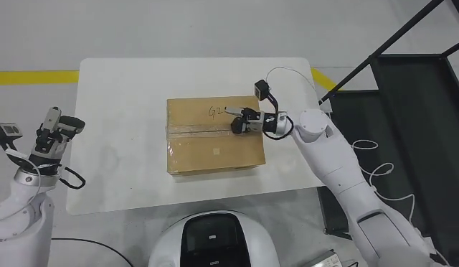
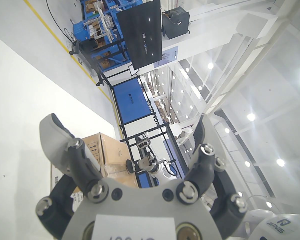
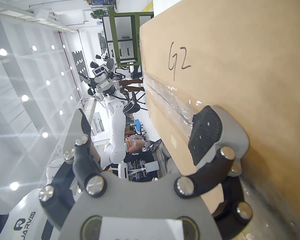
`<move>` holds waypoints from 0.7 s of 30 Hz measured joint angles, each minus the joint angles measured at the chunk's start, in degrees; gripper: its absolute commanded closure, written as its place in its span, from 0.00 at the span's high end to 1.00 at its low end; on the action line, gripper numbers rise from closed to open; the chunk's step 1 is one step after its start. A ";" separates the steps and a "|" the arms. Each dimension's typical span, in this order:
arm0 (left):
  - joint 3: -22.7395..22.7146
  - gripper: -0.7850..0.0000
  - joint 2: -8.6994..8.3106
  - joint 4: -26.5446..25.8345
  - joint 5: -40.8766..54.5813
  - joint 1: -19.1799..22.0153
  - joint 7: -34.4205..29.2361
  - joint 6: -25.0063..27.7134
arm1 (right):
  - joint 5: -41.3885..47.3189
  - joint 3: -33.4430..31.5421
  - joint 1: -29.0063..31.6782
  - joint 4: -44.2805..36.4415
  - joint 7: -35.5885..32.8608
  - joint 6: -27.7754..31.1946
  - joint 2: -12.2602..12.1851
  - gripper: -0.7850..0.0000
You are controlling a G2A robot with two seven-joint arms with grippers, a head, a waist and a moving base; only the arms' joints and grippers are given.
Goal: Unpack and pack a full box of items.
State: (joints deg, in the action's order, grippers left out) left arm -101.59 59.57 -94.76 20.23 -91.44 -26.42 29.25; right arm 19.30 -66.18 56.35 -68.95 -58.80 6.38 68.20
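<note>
counter: white, matte, on a grey floor. Yellow line on the floor meets the counter at 10 o'clock and shows again at 2 o'clock. Black rack stands off the 3 o'clock side.

Left wrist view: big bright hall, ceiling lights, blue shelving, black screen, blue panel in a black frame. Right wrist view: green cabinet and another white robot far back.

box: brown cardboard, closed, mid-counter. Clear tape runs 9-to-3 across the lid. Handwritten mark on the 12 o'clock flap.

right jaws: over the lid at the box's 2 o'clock, near its 3 o'clock edge. Spread wide, holding nothing. One finger lies low at the tape seam, ribbed pad facing inward. It looks to be touching the lid, but contact is not certain. Other finger is up in free air, off the box.

left jaws: just off the counter's 9 o'clock edge, well apart from the box. Spread wide, empty, touching nothing. Its fingers point toward 12 o'clock and slightly up, past the box, which the left wrist view shows between them, far off.
</note>
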 measured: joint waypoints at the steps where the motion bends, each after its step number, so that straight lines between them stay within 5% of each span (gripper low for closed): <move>1: 0.00 1.00 0.00 0.00 0.00 0.00 0.00 0.00 | 0.08 -0.79 0.56 -0.36 0.08 -0.08 -0.23 1.00; 21: 0.00 1.00 0.00 0.00 0.00 0.00 0.00 0.00 | 5.10 -20.76 12.18 -4.28 0.14 2.74 -4.96 1.00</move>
State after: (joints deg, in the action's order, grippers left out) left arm -101.59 59.57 -94.76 20.23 -91.44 -26.42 29.25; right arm 24.39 -86.94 68.53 -73.23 -58.65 9.12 63.24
